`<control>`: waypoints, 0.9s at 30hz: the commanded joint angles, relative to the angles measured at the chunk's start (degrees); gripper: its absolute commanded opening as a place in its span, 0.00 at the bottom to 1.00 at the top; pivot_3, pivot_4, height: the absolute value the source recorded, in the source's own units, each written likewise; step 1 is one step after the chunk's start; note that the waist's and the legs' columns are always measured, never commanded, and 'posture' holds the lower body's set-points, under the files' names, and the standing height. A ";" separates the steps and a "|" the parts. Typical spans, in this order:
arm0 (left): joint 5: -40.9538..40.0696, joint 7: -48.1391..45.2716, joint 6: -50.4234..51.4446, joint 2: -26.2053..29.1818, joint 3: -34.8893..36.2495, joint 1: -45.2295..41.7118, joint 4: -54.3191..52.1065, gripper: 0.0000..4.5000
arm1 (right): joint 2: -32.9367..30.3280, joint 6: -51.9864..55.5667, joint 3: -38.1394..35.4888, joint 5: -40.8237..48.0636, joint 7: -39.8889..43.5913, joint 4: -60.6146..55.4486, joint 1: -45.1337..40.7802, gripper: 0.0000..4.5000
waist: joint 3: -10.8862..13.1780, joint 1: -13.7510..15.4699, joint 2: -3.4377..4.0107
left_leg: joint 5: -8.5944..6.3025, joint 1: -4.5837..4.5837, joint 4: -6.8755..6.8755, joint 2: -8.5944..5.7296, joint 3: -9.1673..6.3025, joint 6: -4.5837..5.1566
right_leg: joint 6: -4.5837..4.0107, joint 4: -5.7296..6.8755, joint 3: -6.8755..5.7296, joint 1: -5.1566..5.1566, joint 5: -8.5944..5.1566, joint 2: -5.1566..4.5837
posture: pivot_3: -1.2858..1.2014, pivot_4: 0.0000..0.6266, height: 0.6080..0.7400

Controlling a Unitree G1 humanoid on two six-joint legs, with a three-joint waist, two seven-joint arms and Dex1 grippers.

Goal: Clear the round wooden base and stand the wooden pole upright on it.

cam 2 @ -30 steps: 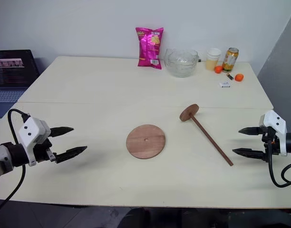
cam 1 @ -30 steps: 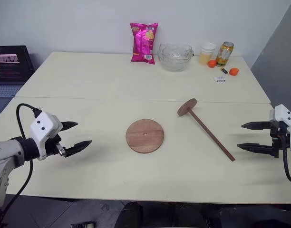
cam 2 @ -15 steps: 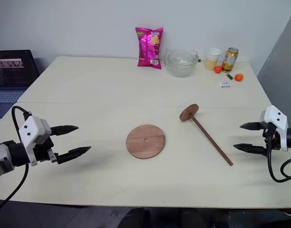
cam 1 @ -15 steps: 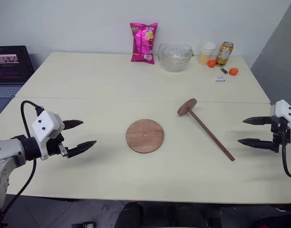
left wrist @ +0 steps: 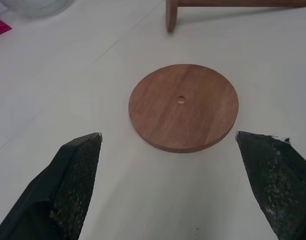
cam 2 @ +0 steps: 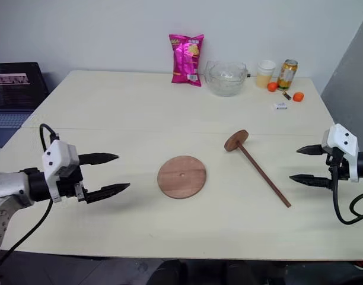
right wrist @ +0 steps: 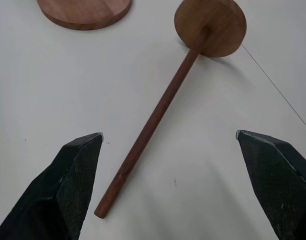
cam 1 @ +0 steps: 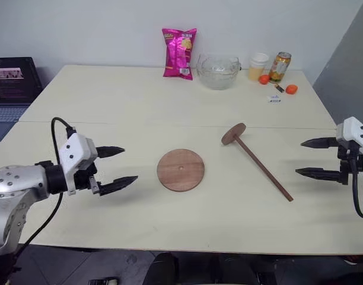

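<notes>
Two hands are seen hovering over the table, and both are spread wide with nothing between the fingers: the left hand at the lower left of the head view, the right hand at the far right edge. The round wooden base is found flat at the centre of the picture, a smooth reddish-brown disc with visible grain and a small hole at its middle. Nothing is seen lying on it, so the clearing part is judged done. The wooden pole is laid on its side just right of the base and apart from it, a thin dark rod with a round disc fixed at its upper end, tilted on edge. Lifting the pole and standing it upright on the base is judged entirely left to do. A glossy pink snack bag, a clear glass bowl and a drinks can are kept along the top of the frame, well apart from the work.
</notes>
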 commanded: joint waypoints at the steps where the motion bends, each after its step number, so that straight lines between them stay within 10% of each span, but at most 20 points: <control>1: -0.57 0.25 -0.43 -0.78 -3.31 -4.03 -2.50 1.00 | 0.26 2.67 2.30 -1.72 -3.85 -5.97 -0.82 1.00 | 0.00 0.02 0.00 | 0.00 0.00 0.00 0.00 -0.01 0.00 | 0.00 0.01 0.00 0.00 0.00 0.00 | 0.52 0.24 1.00; 14: 3.42 -0.66 -2.93 -5.60 -16.51 -12.11 -3.35 1.00 | 9.35 33.34 18.53 -4.89 -18.28 -11.91 -17.17 1.00 | 0.01 -0.19 -0.02 | 0.01 -0.01 0.05 -0.01 0.10 -0.01 | 0.10 0.01 0.16 -0.06 0.04 0.03 | 0.52 0.24 1.00; 27: 5.48 1.04 -3.73 -7.48 -18.13 -11.40 -4.33 1.00 | 24.12 53.16 32.96 -11.19 -29.15 6.47 -38.00 1.00 | 0.01 -0.06 -0.02 | 0.00 -0.13 0.05 -0.04 0.12 0.00 | 0.10 0.00 0.23 -0.19 0.05 0.03 | 0.52 0.24 1.00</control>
